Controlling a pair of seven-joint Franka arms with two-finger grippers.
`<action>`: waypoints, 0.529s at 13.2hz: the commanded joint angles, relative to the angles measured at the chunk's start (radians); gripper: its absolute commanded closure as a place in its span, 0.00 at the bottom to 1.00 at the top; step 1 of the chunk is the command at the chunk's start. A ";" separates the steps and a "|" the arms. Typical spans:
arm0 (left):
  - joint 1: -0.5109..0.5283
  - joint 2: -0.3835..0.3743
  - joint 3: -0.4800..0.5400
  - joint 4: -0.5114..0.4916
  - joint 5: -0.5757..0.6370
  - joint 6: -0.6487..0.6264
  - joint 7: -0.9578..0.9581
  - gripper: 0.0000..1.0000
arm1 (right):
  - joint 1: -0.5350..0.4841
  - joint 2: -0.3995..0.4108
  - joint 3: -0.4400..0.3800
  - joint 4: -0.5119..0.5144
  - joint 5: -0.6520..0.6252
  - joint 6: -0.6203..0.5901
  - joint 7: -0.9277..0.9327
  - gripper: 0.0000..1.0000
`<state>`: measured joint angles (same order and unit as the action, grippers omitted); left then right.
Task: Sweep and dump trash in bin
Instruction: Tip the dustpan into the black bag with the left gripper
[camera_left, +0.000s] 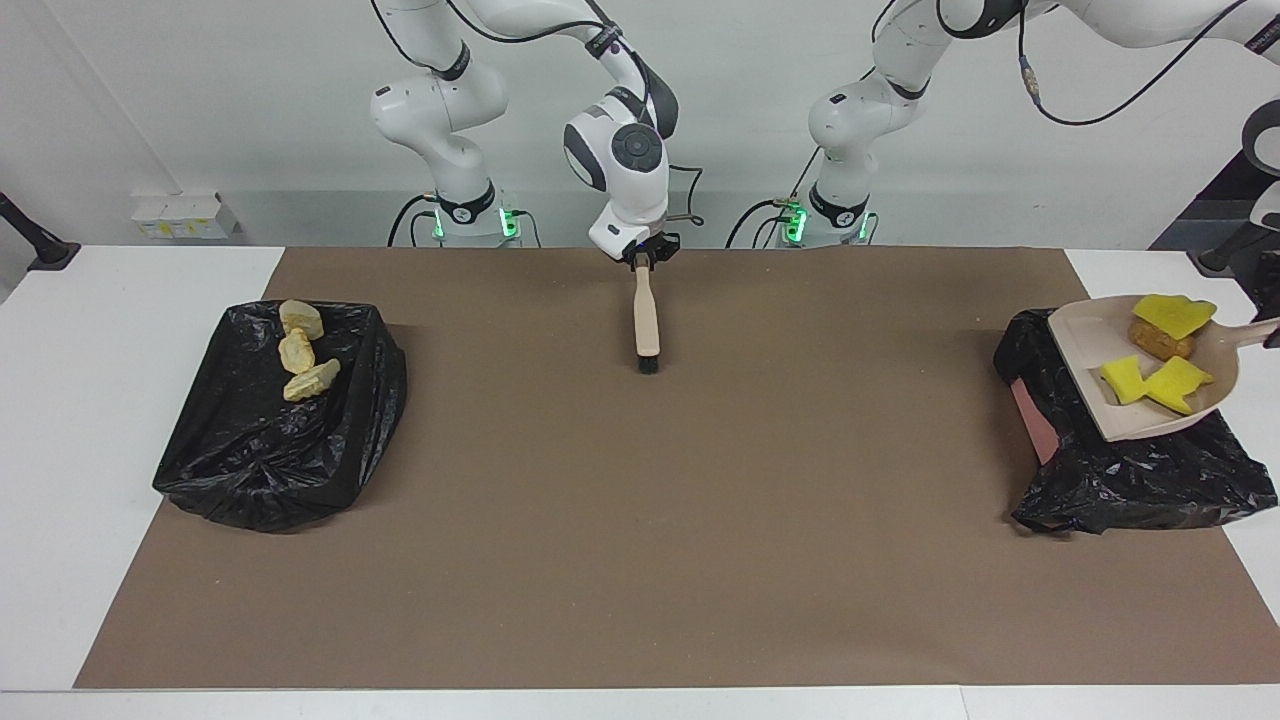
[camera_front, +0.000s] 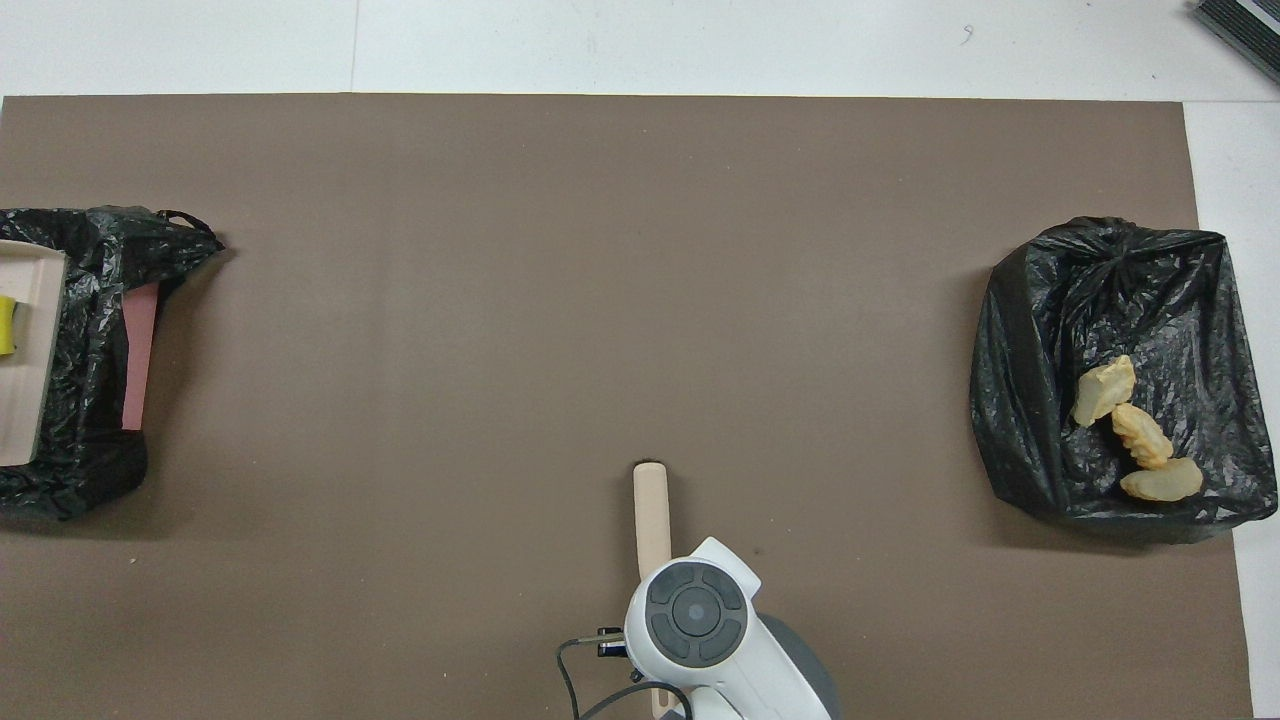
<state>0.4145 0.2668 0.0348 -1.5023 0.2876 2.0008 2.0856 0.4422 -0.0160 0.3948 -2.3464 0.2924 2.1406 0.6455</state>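
A beige dustpan (camera_left: 1085, 340) hangs tilted over the black-bagged bin (camera_left: 1130, 470) at the left arm's end of the table. In it lie three yellow foam wedges (camera_left: 1125, 380) and a brown lump (camera_left: 1160, 342). Its handle runs off the view's edge, where my left gripper is out of sight. Only the pan's edge (camera_front: 25, 360) shows in the overhead view. My right gripper (camera_left: 645, 258) is opening at the top of the beige brush (camera_left: 645, 320), whose bristles point away from the robots at mid-table. Three tan trash pieces (camera_left: 300, 350) lie in the other bin (camera_left: 260, 460).
A brown mat (camera_left: 640, 520) covers the table between the two bins. A pink wall of the box (camera_left: 1035, 430) shows under the bag of the bin at the left arm's end. A white socket strip (camera_left: 185, 215) sits near the right arm's base.
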 joint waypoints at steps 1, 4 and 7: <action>-0.043 0.017 0.005 -0.002 0.181 0.041 -0.140 1.00 | 0.003 0.008 -0.005 0.016 -0.001 0.016 -0.007 0.19; -0.065 -0.018 0.005 -0.085 0.330 0.091 -0.219 1.00 | -0.045 0.001 -0.011 0.079 -0.032 -0.001 -0.029 0.00; -0.086 -0.021 0.005 -0.088 0.467 0.090 -0.245 1.00 | -0.097 -0.016 -0.014 0.133 -0.070 -0.040 -0.027 0.00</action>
<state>0.3485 0.2797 0.0284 -1.5527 0.6753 2.0686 1.8765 0.3780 -0.0193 0.3806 -2.2504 0.2516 2.1366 0.6358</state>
